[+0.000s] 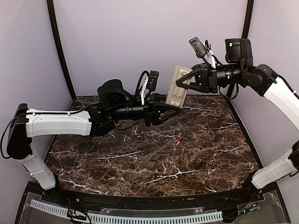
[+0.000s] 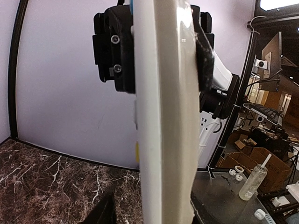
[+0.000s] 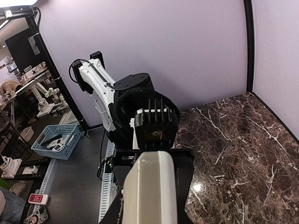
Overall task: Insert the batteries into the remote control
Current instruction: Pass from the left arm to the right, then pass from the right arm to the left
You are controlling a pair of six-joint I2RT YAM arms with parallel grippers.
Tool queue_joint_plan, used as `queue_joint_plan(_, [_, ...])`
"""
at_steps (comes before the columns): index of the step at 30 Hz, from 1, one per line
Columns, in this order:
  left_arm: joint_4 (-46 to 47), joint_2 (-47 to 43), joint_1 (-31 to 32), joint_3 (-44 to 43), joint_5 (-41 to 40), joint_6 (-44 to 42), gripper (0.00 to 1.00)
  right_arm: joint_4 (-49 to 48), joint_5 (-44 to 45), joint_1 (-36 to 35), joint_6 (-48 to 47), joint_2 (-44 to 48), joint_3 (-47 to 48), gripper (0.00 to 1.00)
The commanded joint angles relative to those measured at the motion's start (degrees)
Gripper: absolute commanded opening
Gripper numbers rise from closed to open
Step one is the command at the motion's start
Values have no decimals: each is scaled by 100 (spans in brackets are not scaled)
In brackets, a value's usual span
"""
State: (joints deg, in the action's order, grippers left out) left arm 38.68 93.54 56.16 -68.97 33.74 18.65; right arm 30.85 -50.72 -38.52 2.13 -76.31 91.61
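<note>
We see the right gripper [image 1: 183, 84] clamped on the remote control [image 1: 174, 96], holding it in the air above the far part of the dark marble table [image 1: 140, 163], long axis roughly upright and leaning a bit. In the left wrist view the remote control [image 2: 163, 121] shows edge-on and vertical, with small buttons sticking out of its left-hand face. The right gripper's black pads [image 2: 114, 51] press on both faces near the top, so that pincer is closed on it, gap only as wide as the remote is thick. The left gripper [image 1: 174, 106] reaches in from the left at the remote's lower end with jaws parted. In its own wrist view, its two fingers stand one on each side of the remote with table showing between them, so we call it open and holding nothing. In the right wrist view the remote control [image 3: 149, 191] sits at bottom centre as a pale rounded body, with the left arm's wrist head-on just beyond it. One red battery [image 1: 178, 140] lies loose on the table, nearer the arm bases than the held remote and well apart from both grippers. We can tell from the top view that the battery recess is empty.
</note>
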Motion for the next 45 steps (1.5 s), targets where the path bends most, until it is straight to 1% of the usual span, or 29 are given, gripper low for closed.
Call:
queue_joint_plan(1, [-259, -89, -26, -421, 246, 131, 48, 126, -262, 3, -125, -38, 161, 9])
queue_joint_plan(6, [-135, 85, -18, -652, 421, 327, 46, 223, -248, 4, -178, -111, 255, 9])
queue_joint_plan(8, [-198, 112, -18, -739, 415, 340, 41, 261, -229, 10, -178, -113, 273, 9])
queue_joint_plan(9, [-244, 138, -18, -800, 415, 321, 35, 271, -214, 9, -176, -111, 277, 9])
queue_joint_plan(11, [-365, 153, -18, -844, 440, 270, 28, 246, -170, 5, -178, -97, 291, 9])
queue_joint_plan(12, [-434, 154, -18, -846, 476, 253, 27, 227, -160, 11, -178, -87, 299, 9])
queue_joint_plan(15, [-631, 161, -18, -869, 565, 159, 28, 196, -140, 10, -178, -84, 337, 9])
queue_joint_plan(20, [-1084, 165, -16, -947, 590, -202, 37, 240, -128, 8, -323, -130, 422, 9])
queue_joint_plan(23, [-1289, 177, -17, -990, 623, -362, 39, 247, -131, 6, -336, -145, 436, 9])
queue_joint_plan(25, [-1329, 182, -17, -1010, 620, -388, 33, 255, -131, 8, -349, -141, 436, 9])
queue_joint_plan(26, [-1304, 187, -18, -1017, 618, -384, 25, 261, -124, 9, -353, -139, 430, 9])
queue_joint_plan(28, [-1244, 195, -18, -1021, 618, -340, 19, 268, -109, 7, -362, -131, 419, 10])
queue_joint_plan(30, [-1111, 192, -18, -1003, 621, -252, 17, 290, -95, 9, -378, -131, 410, 9])
queue_joint_plan(35, [-867, 221, -11, -1047, 674, -117, 24, 306, -104, 6, -387, -144, 401, 10])
queue_joint_plan(40, [-758, 227, -9, -1048, 696, -6, 26, 331, -90, 3, -414, -135, 410, 9])
queue_joint_plan(42, [-729, 225, -9, -1053, 708, 31, 30, 336, -71, 5, -432, -122, 395, 10])
queue_joint_plan(44, [-706, 223, -9, -1069, 725, 40, 40, 334, -70, 11, -441, -113, 380, 10])
queue_joint_plan(45, [-700, 228, -9, -1078, 723, 41, 41, 334, -70, 6, -442, -112, 375, 10])
